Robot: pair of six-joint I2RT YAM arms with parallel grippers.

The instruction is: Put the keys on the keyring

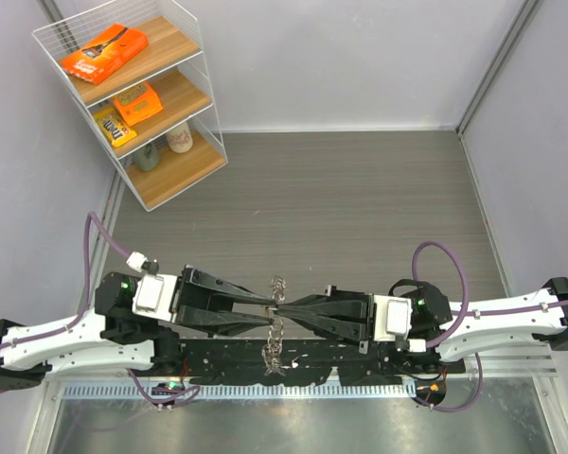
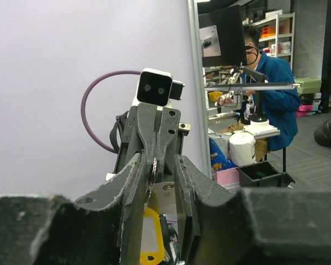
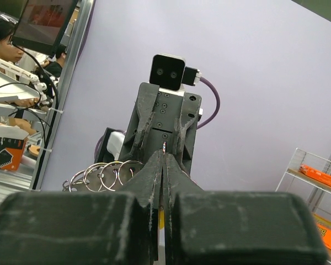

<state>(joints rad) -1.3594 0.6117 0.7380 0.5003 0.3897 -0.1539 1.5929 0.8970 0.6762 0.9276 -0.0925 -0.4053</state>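
Observation:
The keyring (image 1: 276,326), a floppy string of silvery rings and small metal pieces, hangs between my two grippers, which meet tip to tip above the near table edge. My right gripper (image 3: 163,152) is shut on a thin ring edge (image 3: 163,147), and several more rings (image 3: 105,174) fan out to its left. My left gripper (image 2: 158,163) has its fingers a narrow gap apart. A ring (image 2: 153,165) lies against its left finger, and a flat silvery piece (image 2: 165,200) fills the gap. A yellow tag (image 2: 146,237) hangs below. I cannot make out the two loose keys.
A wire shelf (image 1: 133,95) with orange snack packs and bottles stands at the far left of the grey table (image 1: 360,208). Purple cables loop off both arms. A perforated metal strip (image 1: 237,390) runs along the near edge.

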